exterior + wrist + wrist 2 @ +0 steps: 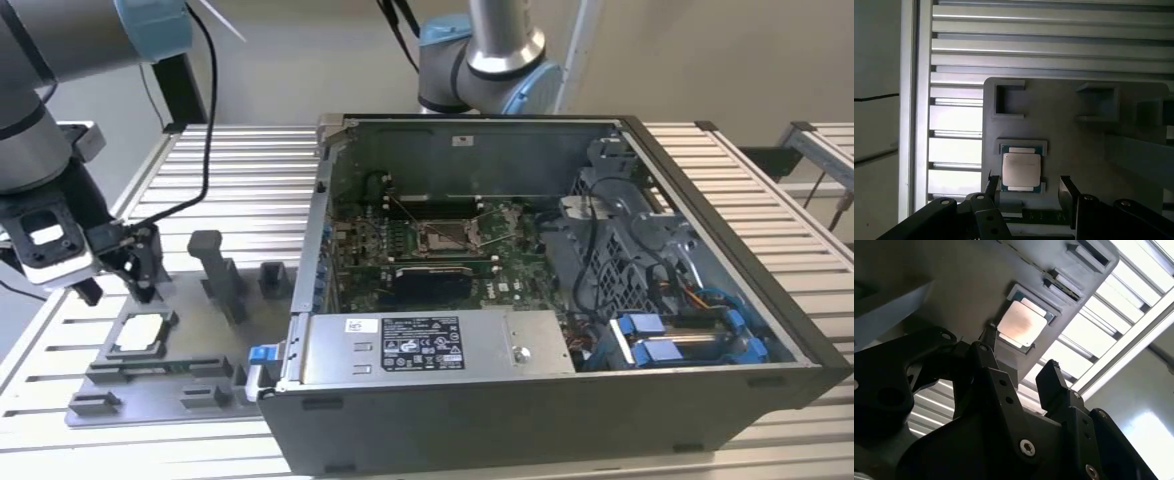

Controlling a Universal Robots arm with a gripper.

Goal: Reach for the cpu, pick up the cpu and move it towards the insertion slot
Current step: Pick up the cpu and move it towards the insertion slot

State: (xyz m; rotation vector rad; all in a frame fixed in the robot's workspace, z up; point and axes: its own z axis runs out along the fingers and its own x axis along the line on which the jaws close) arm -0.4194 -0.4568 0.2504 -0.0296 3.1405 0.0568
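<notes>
Hovering at the exterior view's left, my gripper [116, 290] hangs wide open just above the cpu [142, 333], which lies flat in a recess of the grey tray [200, 347]. Right of that, I see the slot [445, 235] inside the open case [694, 400], well apart from the cpu.

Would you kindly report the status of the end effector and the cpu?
End effector open, poised over cpu. Cpu flat in grey tray pocket, not gripped. Nothing between them.
</notes>
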